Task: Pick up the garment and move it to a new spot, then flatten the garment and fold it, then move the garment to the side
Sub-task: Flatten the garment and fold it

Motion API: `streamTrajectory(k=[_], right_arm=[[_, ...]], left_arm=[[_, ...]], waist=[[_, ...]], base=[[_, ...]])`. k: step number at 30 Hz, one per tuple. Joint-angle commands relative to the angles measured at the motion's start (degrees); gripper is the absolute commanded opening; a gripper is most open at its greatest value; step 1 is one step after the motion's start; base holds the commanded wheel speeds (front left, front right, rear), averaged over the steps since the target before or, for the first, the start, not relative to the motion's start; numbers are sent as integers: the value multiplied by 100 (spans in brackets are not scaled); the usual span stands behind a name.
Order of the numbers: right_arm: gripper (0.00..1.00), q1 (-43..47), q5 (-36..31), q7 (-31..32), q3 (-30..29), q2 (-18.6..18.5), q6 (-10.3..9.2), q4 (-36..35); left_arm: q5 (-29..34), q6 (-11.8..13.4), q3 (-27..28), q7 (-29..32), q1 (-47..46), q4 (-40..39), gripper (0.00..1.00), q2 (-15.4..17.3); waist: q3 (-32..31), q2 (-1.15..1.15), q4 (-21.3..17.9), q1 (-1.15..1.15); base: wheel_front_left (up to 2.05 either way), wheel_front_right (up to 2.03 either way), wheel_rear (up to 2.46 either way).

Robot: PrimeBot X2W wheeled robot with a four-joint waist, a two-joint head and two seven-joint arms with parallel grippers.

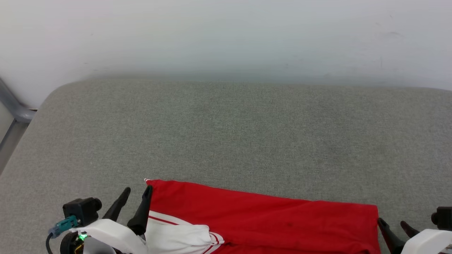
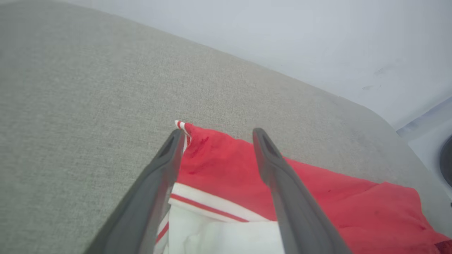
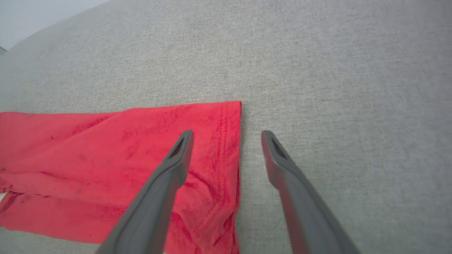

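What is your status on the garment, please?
Left gripper open over striped corner of garment. Right gripper open, straddling its side edge. It lies unheld on grey cushion. No obstacle seen.

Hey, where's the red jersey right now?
The garment lies flat on the grey padded surface at the bottom of the head view, its striped corner beside the left gripper and its hemmed edge beside the right gripper.
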Motion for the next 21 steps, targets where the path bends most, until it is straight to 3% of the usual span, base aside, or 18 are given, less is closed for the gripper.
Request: streamTrajectory(k=[1,9,15,21], right_arm=[[100,-69,-12,134,-57,-66,-4,-71],[100,-139,-112,1301,-221,-369,-4,-286],[100,-219,-116,1650,-109,-300,-4,-157],[100,-287,59,1909,241,-153,-3,262]], left_arm=[[153,83,72,-90,-81,-86,100,-16],[1519,378,698,-225,-127,-769,100,-324],[2459,207,1009,-217,-13,-1133,100,-712],[2902,-49,1189,-217,-29,-1175,100,-1000]], waist=[[3,0,9,1],[202,0,162,1],[502,0,322,1],[774,0,403,1]], base=[[0,0,0],[0,0,0],[0,0,0],[0,0,0]])
